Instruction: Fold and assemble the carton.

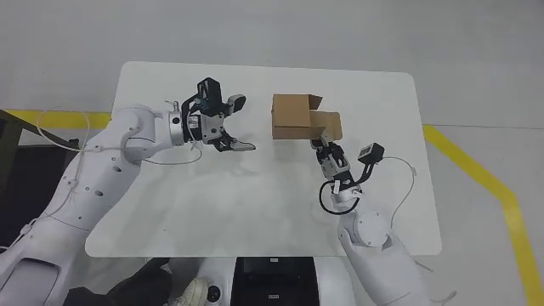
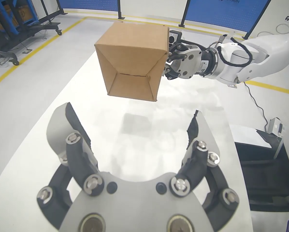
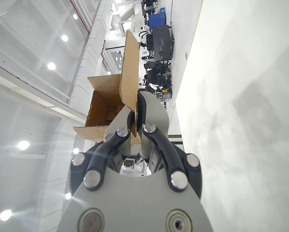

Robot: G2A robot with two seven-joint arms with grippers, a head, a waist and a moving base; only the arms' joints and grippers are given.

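A white table (image 1: 255, 212) with rounded corners sits mid-frame in the top view, on a pale grey floor (image 1: 340, 8) with yellow tape lines (image 1: 476, 167) at the left and right edges. Beyond the table stand blue wall panels (image 2: 221, 3), a black wheeled stand (image 2: 45, 26) and a blue rack (image 2: 11, 8). Round ceiling lights (image 3: 51, 66) glow overhead.
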